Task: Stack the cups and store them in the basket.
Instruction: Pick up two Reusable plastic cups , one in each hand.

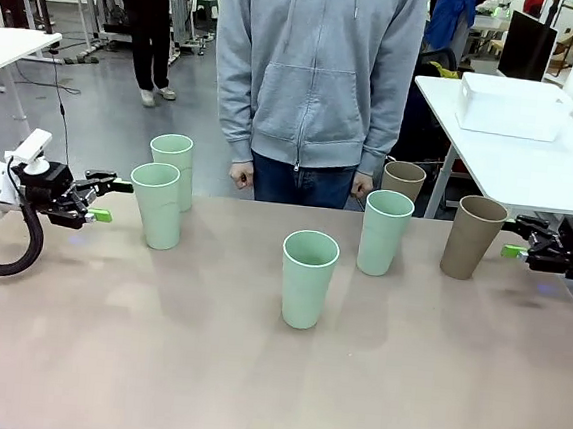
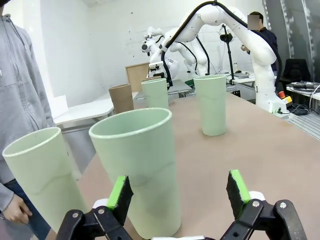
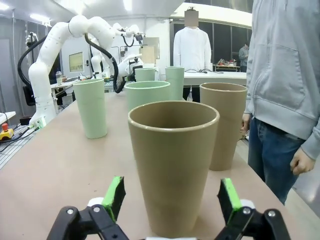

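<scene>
Closest to us stands one tall pale mint green cup [image 1: 308, 279] with no handle, alone in the middle of the smooth brown table [image 1: 151, 383]. Behind it on the right is a second mint green cup [image 1: 384, 232]. Just behind that one, near the far edge, is a tan-brown cup [image 1: 402, 179] of the same shape. Another tan-brown cup [image 1: 472, 237] stands farther right, on its own. On the left side two more mint green cups stand close together, a front left cup [image 1: 156, 205] and a back left cup [image 1: 172, 164]. All six cups stand upright with the open end up, and none is inside another. The left gripper [image 1: 110, 201] is low over the table, pointing at the front left cup and just beside it. Its fingers with green pads [image 2: 120, 192] are spread wide and hold nothing. The right gripper [image 1: 512, 239] points at the tan-brown cup on the far right and is just beside it. Its fingers are spread wide too, with nothing in them. The big white plastic basket [image 1: 512, 106] sits on a different white table [image 1: 511, 174] behind, at the far right, well apart from the cups. A person in a grey hooded top [image 1: 319, 67] stands at the far side of the brown table with both hands hanging down.
</scene>
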You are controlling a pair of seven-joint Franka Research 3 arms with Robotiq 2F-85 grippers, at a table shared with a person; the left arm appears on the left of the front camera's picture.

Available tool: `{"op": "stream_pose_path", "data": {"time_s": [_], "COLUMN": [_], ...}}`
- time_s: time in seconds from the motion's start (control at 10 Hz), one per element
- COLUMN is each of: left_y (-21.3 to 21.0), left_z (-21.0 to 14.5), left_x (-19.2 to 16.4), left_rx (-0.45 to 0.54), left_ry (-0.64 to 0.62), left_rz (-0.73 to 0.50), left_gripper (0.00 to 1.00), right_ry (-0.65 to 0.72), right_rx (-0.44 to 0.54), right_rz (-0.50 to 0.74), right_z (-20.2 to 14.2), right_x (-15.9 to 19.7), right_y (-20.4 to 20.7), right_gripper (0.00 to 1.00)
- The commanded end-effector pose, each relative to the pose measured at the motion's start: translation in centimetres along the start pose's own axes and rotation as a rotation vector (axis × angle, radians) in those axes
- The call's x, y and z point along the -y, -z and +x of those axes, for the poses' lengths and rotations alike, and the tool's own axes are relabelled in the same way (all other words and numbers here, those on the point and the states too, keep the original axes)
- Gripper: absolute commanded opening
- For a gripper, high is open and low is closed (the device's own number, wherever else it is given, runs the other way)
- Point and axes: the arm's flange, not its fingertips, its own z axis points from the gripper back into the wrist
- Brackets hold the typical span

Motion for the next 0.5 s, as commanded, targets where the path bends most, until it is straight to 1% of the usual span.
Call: {"op": "stream_pose_path", "data": {"time_s": [0.0, 0.2, 0.4], "left_y": [0.3, 1.0, 1.6], "left_z": [-1.1, -1.4, -1.5], "left_x": [1.1, 0.1, -0.8], "left_rx": [-0.013, -0.021, -0.031], "left_ry": [0.029, 0.014, 0.002], "left_rz": [-0.029, -0.043, -0.022], "left_gripper": [1.0, 1.0, 1.0], "right_ry": [0.0, 0.011, 0.019], "right_rx": [0.004, 0.004, 0.005], "right_rz": [-0.023, -0.03, -0.036], "right_z": [0.0, -0.1, -0.4], "right_x": [1.1, 1.2, 1.1], "right_y": [0.9, 1.2, 1.4], "right_gripper": [1.0, 1.0, 1.0]}}
